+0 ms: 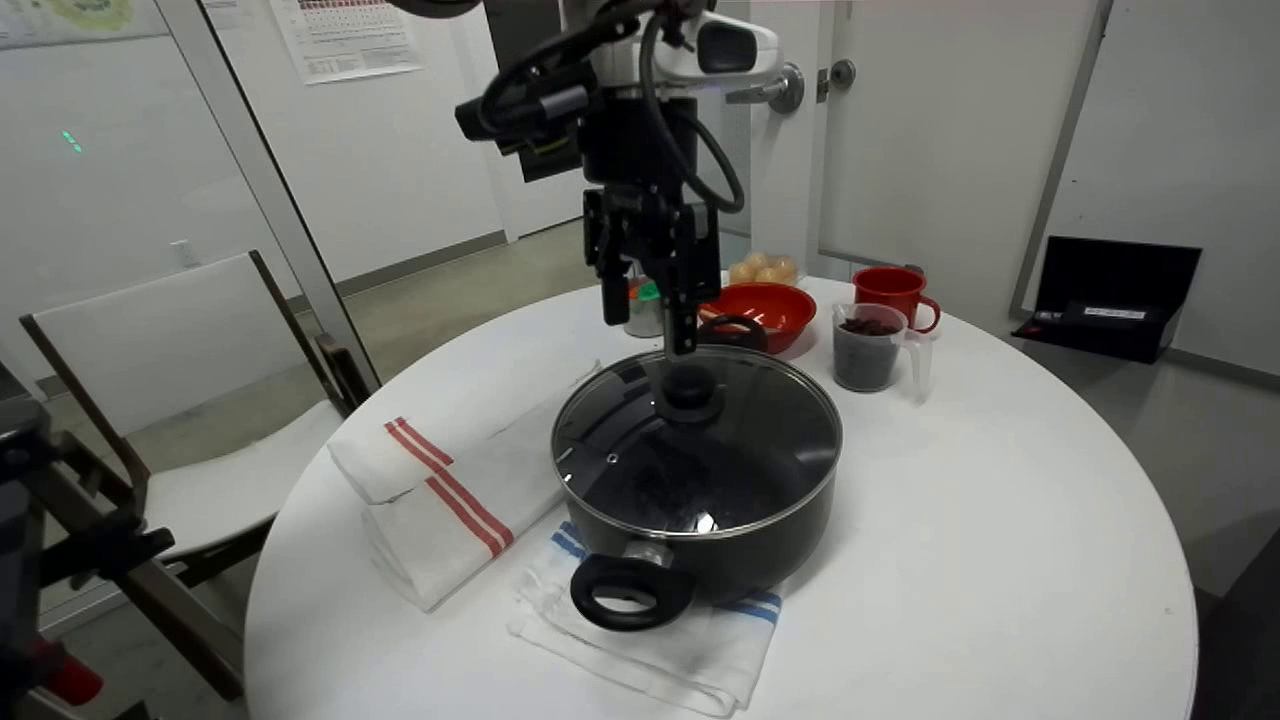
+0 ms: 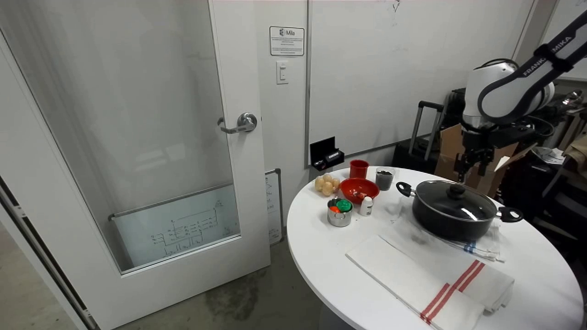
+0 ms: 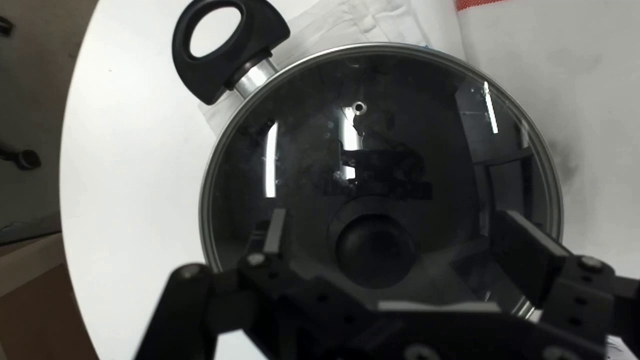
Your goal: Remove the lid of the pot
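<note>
A: How are the fingers (image 3: 525,265) standing?

B: They're standing wide apart and gripping nothing; in the wrist view they're flanking the knob (image 3: 376,250), which is sitting slightly left of the middle between them.

A: And the lid (image 1: 697,460)?

B: It's lying level on the pot (image 1: 740,565), with the fingers hanging close above; as I'm judging it, lining up on the knob is the step in hand; so I'd be edging leftward in the wrist view, lowering straight until they're straddling the knob, squeezing firmly, then lifting slowly and level; tilting would be risking the lid slipping or the pot dragging.

A: What are you counting, left to right?

B: In an exterior view the tabletop (image 2: 321,247) is carrying one bunch of tan balls (image 2: 326,184), overlapping, so I'm not fixing their number; one tin (image 2: 339,220) is holding at least one orange piece (image 2: 335,209) and one green piece (image 2: 344,205); then I'm seeing one mug (image 2: 358,170), one bowl (image 2: 349,187), one bottle (image 2: 366,208), one cup (image 2: 384,184) and one red-striped towel (image 2: 412,275); one pot is resting on one blue-striped towel (image 2: 488,250), its two handles (image 1: 674,592) jutting out oppositely; one lid and one knob are topping it.
</note>
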